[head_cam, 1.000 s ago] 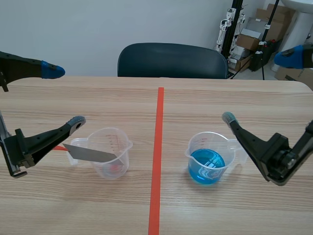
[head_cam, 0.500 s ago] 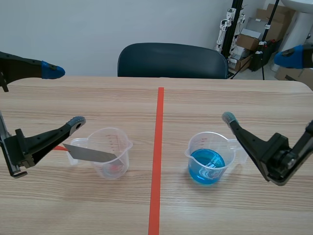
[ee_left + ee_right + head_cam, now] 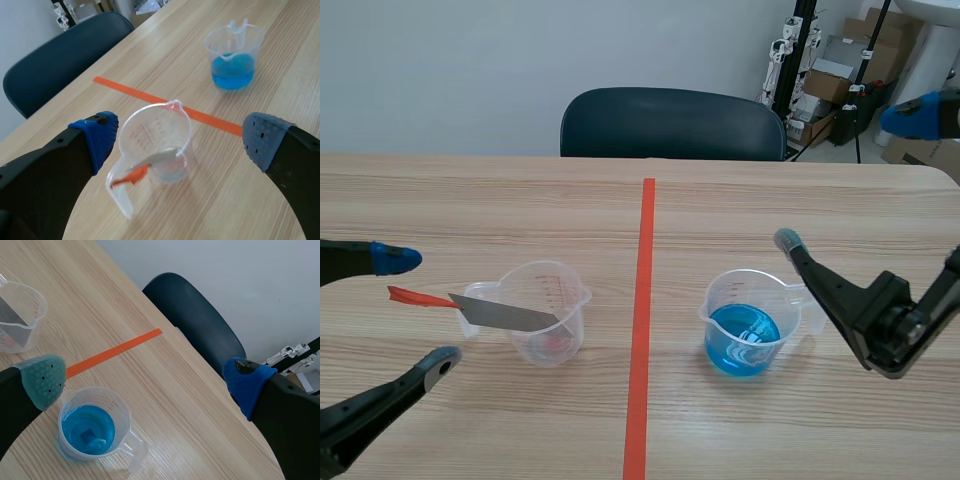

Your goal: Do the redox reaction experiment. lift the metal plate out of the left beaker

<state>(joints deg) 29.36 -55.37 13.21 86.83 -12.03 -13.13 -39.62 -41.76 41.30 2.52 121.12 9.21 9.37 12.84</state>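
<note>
Nearest the robot, the left gripper (image 3: 417,310) stands partly open and empty, one finger on each side of the red tab (image 3: 415,297) but touching nothing. It looks lined up for a pinch rather than gripping. That tab caps the upper end of the metal plate (image 3: 508,314), which leans slantwise in the left beaker (image 3: 555,340). Its lower end sits down inside the cup, and its upper end rests across the rim and juts out toward the gripper. Propped this way, the plate offers a graspable end outside the cup, so the fingers need not go into it.

The lift has not begun. The next move probably calls for closing on the tab and drawing the plate up along its own slant, so that it does not catch the rim and tip the light, clear cup.

Past the orange-red tape line (image 3: 642,330), the right beaker (image 3: 748,320) holds blue liquid and stands well apart from the left one. Beside it the right gripper (image 3: 855,178) hangs open too, holding nothing — apparently parked clear of the job. Farthest off, a dark chair (image 3: 670,120) sits behind the table (image 3: 520,200).
</note>
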